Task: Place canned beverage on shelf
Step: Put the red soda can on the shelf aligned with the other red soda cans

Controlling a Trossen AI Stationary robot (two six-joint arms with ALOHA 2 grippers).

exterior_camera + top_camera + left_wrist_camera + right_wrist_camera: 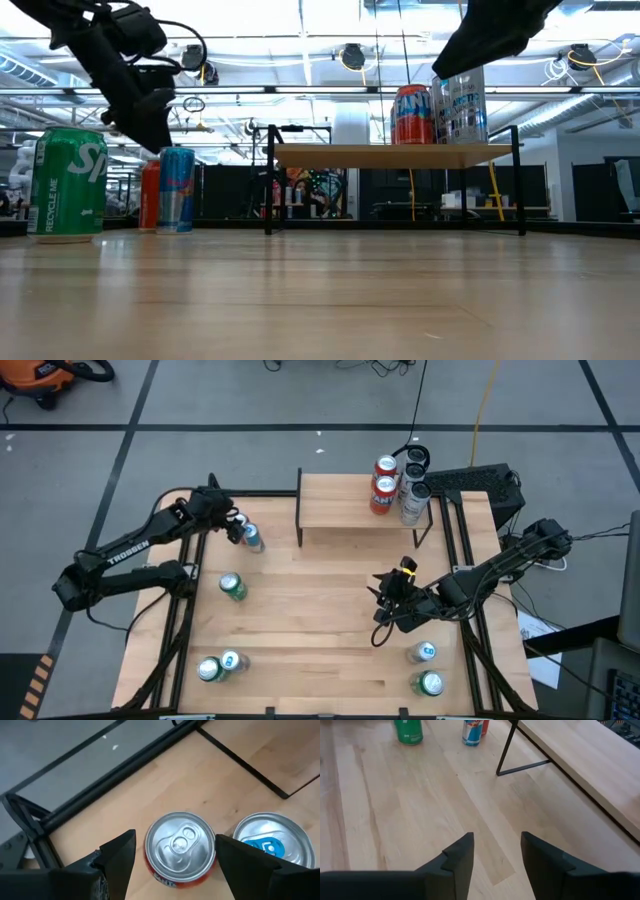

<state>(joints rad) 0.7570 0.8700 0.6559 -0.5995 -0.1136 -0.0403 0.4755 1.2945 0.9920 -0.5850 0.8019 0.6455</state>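
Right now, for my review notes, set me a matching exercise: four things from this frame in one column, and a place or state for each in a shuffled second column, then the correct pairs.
Things:
1. orange can
2. left gripper
3. right gripper
4. shelf

Places or states:
A. open and empty above bare table near the middle
B. carries upright cans at its right end
C. stands on the table beside a blue can, not lifted
D. open, fingers on either side of a can top

Pairs: 1-C, 2-D, 3-A, 4-B
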